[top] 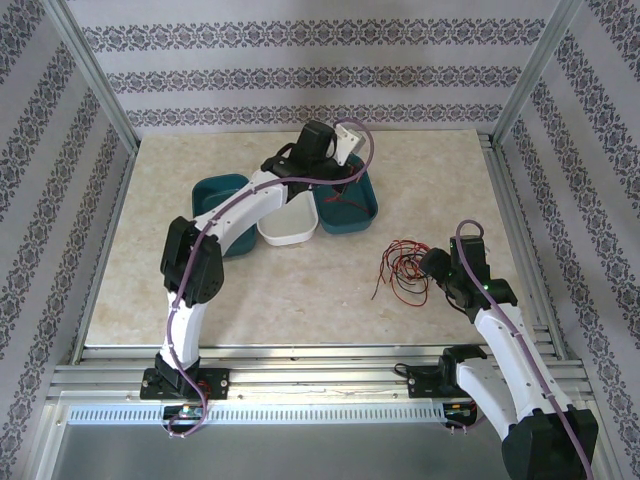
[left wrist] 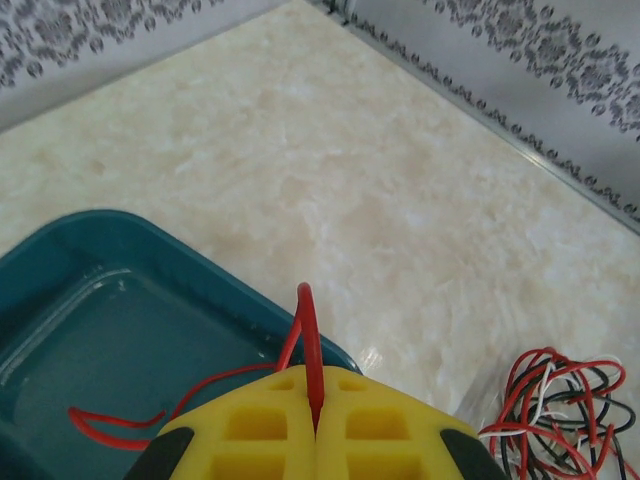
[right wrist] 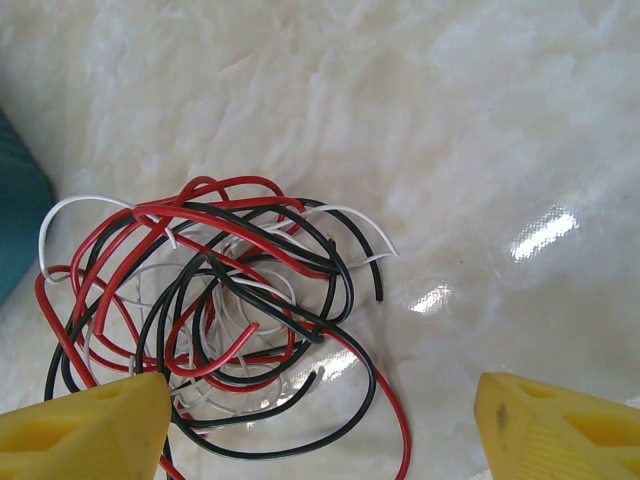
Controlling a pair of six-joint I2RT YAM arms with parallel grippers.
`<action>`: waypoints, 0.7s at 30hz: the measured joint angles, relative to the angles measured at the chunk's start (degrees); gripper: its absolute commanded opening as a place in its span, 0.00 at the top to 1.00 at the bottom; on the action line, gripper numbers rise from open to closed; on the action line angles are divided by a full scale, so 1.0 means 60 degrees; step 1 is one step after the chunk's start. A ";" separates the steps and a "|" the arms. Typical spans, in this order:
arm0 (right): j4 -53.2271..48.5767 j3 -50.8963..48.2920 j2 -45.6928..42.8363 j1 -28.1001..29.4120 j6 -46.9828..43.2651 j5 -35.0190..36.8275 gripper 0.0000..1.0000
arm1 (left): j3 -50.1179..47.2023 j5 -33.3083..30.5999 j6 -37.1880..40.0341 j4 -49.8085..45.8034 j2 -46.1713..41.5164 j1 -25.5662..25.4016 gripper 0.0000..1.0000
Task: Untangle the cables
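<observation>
My left gripper is clenched, its yellow fingers pressed together on a thin red wire that arches up out of the fingertips. From there the wire trails down into the teal plastic tray below, where its loose end curls on the tray floor. The tray's rounded corner lies just in front of the fingers. Beyond that rim the cream marble-patterned tabletop runs bare to the patterned wall at the far right. My right gripper is spread wide and grasps nothing. One yellow finger sits over the near edge of the tangle of thin red, black and whitish wires, and the other is well apart over bare table. I cannot tell whether that first finger touches the wires. The tangle lies on the tabletop right of centre, near the teal tray but apart from it, with a strip of bare surface between them. On the wrist view the tangle's right side is open, glossy table, and a dark teal edge shows at the far left. From above, a white tray sits against the teal tray, with a second teal tray on its other side. The near-left part of the table is open down to the aluminium rail along the near edge.
</observation>
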 measured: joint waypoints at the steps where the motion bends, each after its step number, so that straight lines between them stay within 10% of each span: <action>1: 0.0004 0.0000 0.0000 0.0000 0.0004 0.0000 0.20 | 0.0193 0.0011 0.0018 -0.0208 0.0178 0.0000 1.00; 21: -0.0426 0.0055 -0.0561 0.0000 -0.0175 0.0142 0.20 | 0.5235 -0.1286 -0.0306 -0.3399 0.4291 -0.0076 1.00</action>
